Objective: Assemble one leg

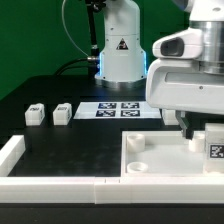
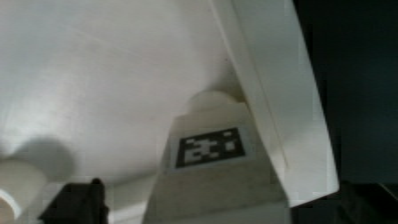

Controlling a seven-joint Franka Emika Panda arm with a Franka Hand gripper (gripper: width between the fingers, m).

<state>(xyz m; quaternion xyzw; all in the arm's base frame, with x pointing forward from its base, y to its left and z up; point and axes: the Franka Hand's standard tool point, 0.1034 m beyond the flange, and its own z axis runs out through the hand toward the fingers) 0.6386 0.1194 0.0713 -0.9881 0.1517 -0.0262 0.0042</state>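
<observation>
1. The arm's white wrist housing fills the upper part of the exterior view's right, and the gripper [image 1: 196,134] hangs low over the tray [image 1: 150,165], at the tray's side toward the exterior view's right.
2. A leg [image 1: 214,148] with a black-and-white tag sits just below the dark fingers, over the tray, close to the picture's edge.
3. In the wrist view the same leg [image 2: 217,150] shows as a white block with its tag facing the camera, standing on the tray's pale floor [image 2: 89,80] right against the raised rim.
4. The fingers are not closed on this leg; they stand spread beside it.
5. One dark fingertip [image 2: 80,200] appears at the lower corner of the wrist view, beside a round socket [image 2: 22,180] in the tray.
6. Two more legs [image 1: 34,115] and [image 1: 62,113] stand side by side on the black table [image 1: 70,145], toward the exterior view's left, well apart from the tray.
7. The marker board [image 1: 118,110] lies flat on the table between those two legs and the robot base.
8. A white border rail [image 1: 50,182] runs along the front of the table and touches the tray's near corner.
</observation>
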